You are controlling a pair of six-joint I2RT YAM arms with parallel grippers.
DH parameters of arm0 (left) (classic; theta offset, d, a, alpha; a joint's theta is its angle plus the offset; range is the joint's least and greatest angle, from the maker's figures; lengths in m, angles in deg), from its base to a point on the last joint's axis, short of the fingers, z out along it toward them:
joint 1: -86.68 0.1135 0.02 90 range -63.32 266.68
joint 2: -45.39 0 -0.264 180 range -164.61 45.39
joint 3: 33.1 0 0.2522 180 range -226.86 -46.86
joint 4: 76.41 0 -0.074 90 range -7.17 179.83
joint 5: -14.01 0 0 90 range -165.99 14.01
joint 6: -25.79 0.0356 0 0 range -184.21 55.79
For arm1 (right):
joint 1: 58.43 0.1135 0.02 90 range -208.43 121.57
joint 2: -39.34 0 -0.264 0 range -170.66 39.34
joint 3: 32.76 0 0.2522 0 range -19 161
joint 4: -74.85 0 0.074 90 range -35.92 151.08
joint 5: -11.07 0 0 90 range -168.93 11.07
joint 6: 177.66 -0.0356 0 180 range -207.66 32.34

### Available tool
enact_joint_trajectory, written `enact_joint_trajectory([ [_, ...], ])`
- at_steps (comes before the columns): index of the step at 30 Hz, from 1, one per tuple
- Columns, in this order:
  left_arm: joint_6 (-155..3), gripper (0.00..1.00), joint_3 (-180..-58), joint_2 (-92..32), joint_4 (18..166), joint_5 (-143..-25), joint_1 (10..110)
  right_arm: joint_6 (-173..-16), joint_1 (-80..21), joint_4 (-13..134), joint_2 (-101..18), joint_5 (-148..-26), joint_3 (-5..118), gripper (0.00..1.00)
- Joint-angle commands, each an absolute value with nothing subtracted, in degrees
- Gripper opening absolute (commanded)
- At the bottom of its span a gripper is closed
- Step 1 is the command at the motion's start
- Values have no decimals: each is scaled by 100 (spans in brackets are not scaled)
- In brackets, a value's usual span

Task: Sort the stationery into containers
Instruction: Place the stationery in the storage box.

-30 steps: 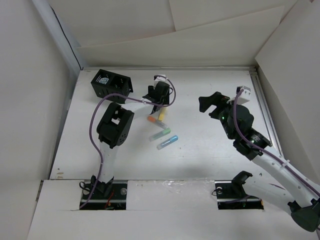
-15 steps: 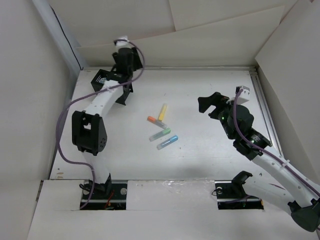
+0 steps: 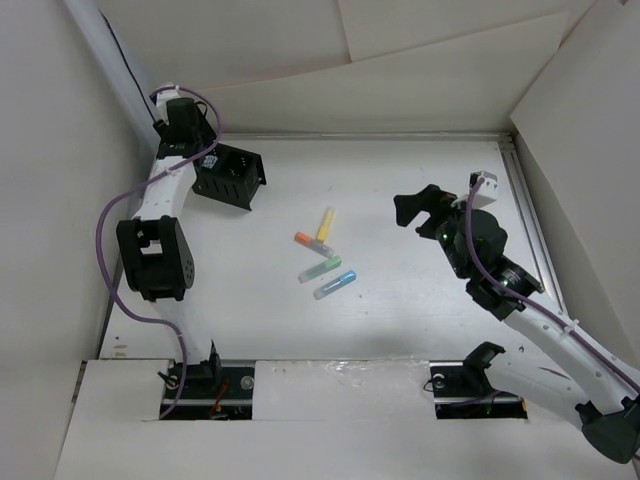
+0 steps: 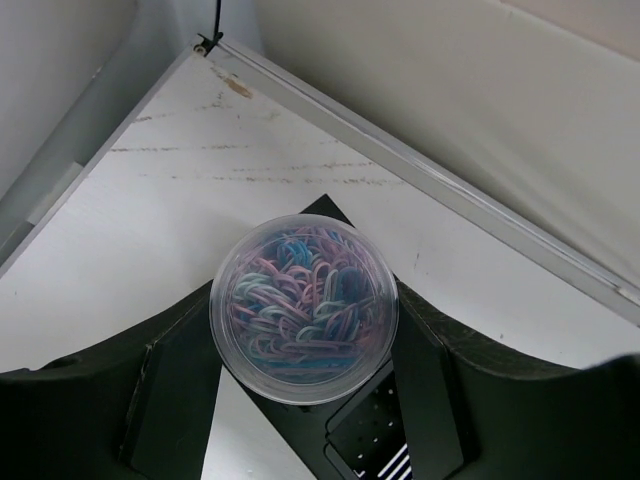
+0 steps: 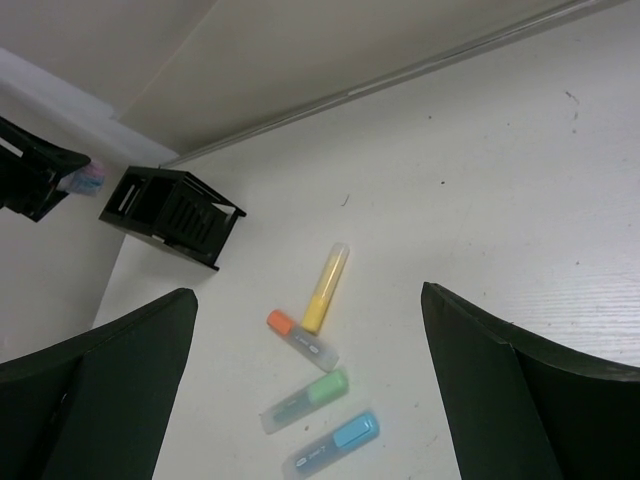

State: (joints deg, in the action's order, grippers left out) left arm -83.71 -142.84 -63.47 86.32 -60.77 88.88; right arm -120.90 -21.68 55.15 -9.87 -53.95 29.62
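Observation:
My left gripper is at the back-left corner, shut on a clear round tub of coloured paper clips. The tub hangs over a corner of the black mesh organiser, whose perforated wall shows just below it. Four highlighters lie mid-table: yellow, orange, green and blue. My right gripper hovers open to their right, holding nothing.
The white table shows through slots in the organiser. White walls close in the table at the back and left, with a metal rail along the back edge. A raised rail runs down the right side.
My left arm has swung from beside the highlighters to the back-left corner, past the organiser, carrying the tub. The right arm and the highlighters have not moved.

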Motion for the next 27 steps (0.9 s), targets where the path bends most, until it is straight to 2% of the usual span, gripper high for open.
enact_joint_trajectory([
  [1,-8293,51,-14336,-6228,8842,-6061,8791,-12044,-2196,5801,-1005,-5476,3056,100],
  [10,-8187,51,-14231,-6447,8789,-6061,8791,-12044,-2196,5801,-953,-5476,3057,100],
  [20,-8073,59,-14125,-6553,8789,-5789,8615,-12044,-2196,5801,-953,-5476,3057,100],
  [27,-8073,79,-14073,-6606,8789,-5683,8615,-12044,-2196,5801,-953,-5476,3057,100],
])
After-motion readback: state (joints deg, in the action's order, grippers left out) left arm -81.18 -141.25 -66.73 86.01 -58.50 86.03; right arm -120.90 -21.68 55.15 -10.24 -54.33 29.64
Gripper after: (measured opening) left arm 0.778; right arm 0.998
